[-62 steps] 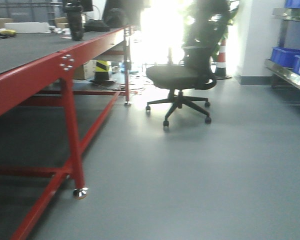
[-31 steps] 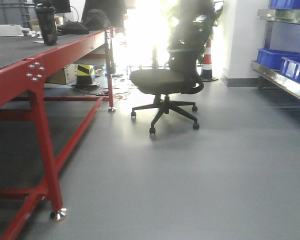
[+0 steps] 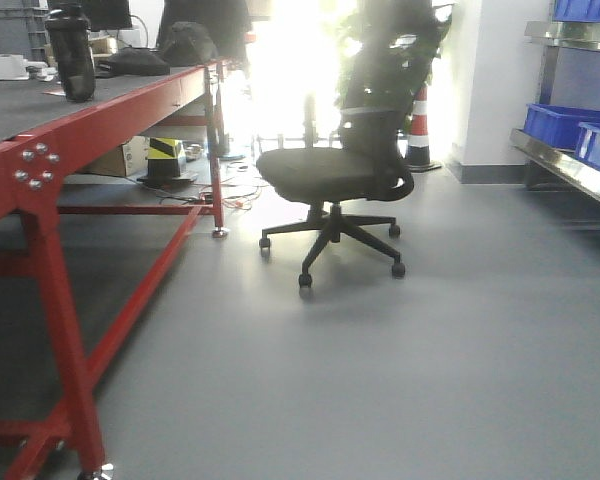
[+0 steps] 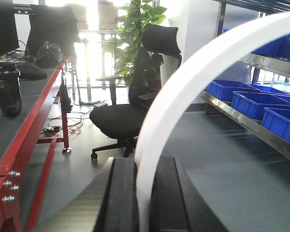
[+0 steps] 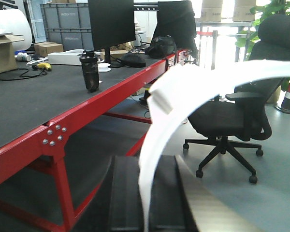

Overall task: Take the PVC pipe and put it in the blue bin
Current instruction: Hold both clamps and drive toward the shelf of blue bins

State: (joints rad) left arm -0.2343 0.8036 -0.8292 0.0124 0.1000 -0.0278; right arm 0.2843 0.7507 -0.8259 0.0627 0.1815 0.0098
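Grey floor [image 3: 430, 380] — red table [image 3: 130, 110], black chair [image 3: 325, 175]

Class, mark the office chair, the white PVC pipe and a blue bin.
office chair [image 3: 315, 172], front view, seat cushion.
PVC pipe [image 4: 191, 72], left wrist view, curved middle.
blue bin [image 4: 249, 106], left wrist view, front wall.

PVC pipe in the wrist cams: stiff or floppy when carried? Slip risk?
Probably springy rather than rigid: the PVC pipe sweeps away from the left gripper in one long curve. Likely light for its size, since a single pinch seems to hold that whole arc up. Its smooth white surface may slide or swivel between the fingers.
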